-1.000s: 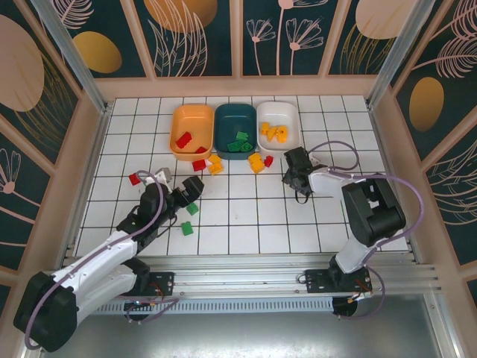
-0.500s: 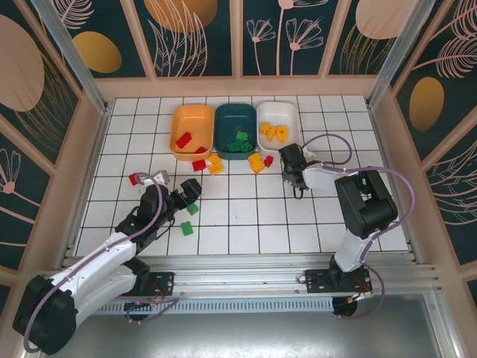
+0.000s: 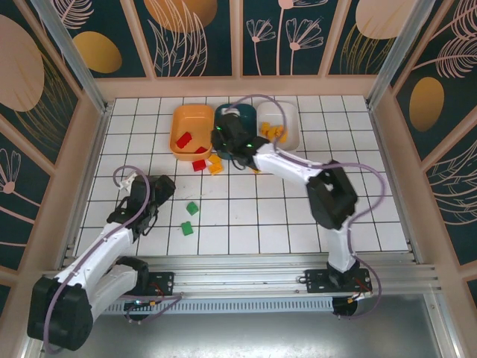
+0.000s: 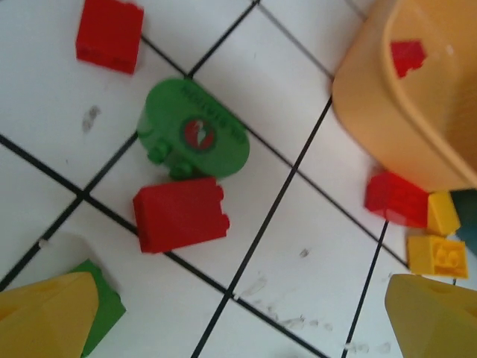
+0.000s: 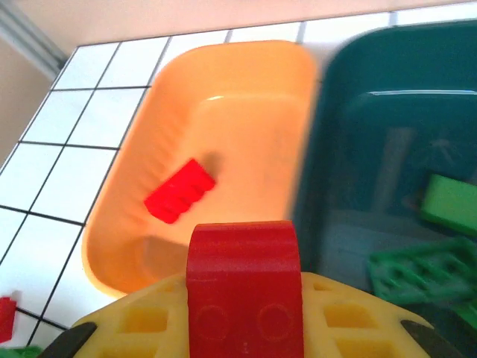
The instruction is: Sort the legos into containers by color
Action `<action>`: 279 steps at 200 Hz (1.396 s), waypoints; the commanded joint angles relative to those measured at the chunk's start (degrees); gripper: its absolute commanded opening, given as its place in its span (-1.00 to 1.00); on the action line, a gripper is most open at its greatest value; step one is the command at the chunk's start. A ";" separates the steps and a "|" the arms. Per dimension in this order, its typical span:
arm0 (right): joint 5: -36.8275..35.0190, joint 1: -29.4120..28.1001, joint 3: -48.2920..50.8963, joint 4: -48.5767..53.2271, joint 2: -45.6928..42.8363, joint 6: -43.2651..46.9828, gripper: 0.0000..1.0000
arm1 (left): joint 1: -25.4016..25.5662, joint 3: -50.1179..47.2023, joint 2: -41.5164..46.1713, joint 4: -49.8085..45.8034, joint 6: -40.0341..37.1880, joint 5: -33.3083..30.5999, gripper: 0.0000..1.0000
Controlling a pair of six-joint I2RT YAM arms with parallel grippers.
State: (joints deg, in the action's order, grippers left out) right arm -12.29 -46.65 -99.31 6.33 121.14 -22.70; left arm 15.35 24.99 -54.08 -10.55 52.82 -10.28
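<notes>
My right gripper [image 5: 244, 317] is shut on a red lego [image 5: 244, 261] and hangs over the border between the orange container [image 5: 223, 97] and the teal container [image 5: 387, 134]. Two red legos lie in the orange one, and green legos [image 5: 449, 203] lie in the teal one. From above, the right gripper [image 3: 222, 140] reaches over those trays, and the white container [image 3: 293, 119] holds yellow legos [image 3: 274, 132]. My left gripper [image 4: 238, 324] is open above bare tile. Ahead of it lie two red legos [image 4: 180, 215] and a green rounded piece [image 4: 192, 134].
Loose on the tiles are a red lego [image 3: 199, 165] and two yellow legos [image 3: 215, 164] in front of the orange tray, and two green legos [image 3: 192, 209] mid-floor. Wooden walls and metal posts close in the floor. The right arm's cable loops above the trays.
The right gripper shut on a red lego on the tiles near the white tray and swung left over the orange and teal trays. The left arm drew back to the left, still open.
</notes>
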 commanded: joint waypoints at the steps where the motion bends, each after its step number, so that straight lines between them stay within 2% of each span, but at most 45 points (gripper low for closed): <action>1: 1.84 -1.47 -10.83 4.01 8.27 4.86 -0.55 | -0.24 1.35 0.79 0.79 -2.60 9.30 0.97; 34: 3.60 -0.65 -24.89 8.93 19.10 4.61 -0.48 | -0.24 3.30 3.39 -2.29 -4.70 6.86 0.97; 57: 3.86 -0.54 -34.65 13.78 24.18 5.14 -0.14 | -0.24 3.00 3.98 -1.60 -4.75 8.70 0.97; 74: 3.23 -0.55 -37.52 15.51 24.07 5.71 0.12 | -0.24 2.96 3.34 -0.74 -4.82 10.53 0.97; 88: 2.50 -0.60 -36.12 14.93 21.55 6.23 0.16 | -0.28 2.87 2.87 0.19 -4.87 11.74 0.97; 112: -0.18 -0.81 -25.49 11.16 12.86 6.20 0.17 | -0.26 2.72 2.75 1.43 -4.92 12.91 0.97; 131: -1.77 -0.62 -9.37 3.77 2.06 4.95 0.17 | -0.19 2.16 2.80 3.75 -6.45 16.25 0.92; 146: -2.47 0.00 3.17 -1.15 -5.95 3.68 0.17 | 0.43 3.21 1.48 2.25 -8.24 15.74 0.84; 174: -2.06 3.12 21.43 -5.33 -16.60 -0.96 0.18 | 7.26 6.71 -4.25 -2.81 -10.54 8.46 0.76; 194: -1.54 6.16 31.30 -6.37 -21.73 -4.27 0.18 | 12.07 8.49 -10.30 -4.27 -12.26 7.01 0.68; 227: -0.44 9.36 39.78 -6.79 -27.06 -5.46 0.18 | 16.30 9.64 -17.36 -5.01 -13.37 6.92 0.54; 255: -1.12 9.78 41.40 -5.72 -28.16 -4.46 0.18 | 19.34 10.40 -19.79 -7.69 -14.28 3.91 0.56; 279: -0.69 9.87 41.98 -6.45 -28.09 -4.54 0.18 | 19.73 10.40 -22.50 -7.01 -16.00 2.67 0.57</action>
State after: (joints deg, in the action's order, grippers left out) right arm -12.32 -36.64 -57.84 1.89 95.68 -26.09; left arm 34.65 33.85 -74.19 -15.66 39.64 -4.43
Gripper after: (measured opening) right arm 0.591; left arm 0.786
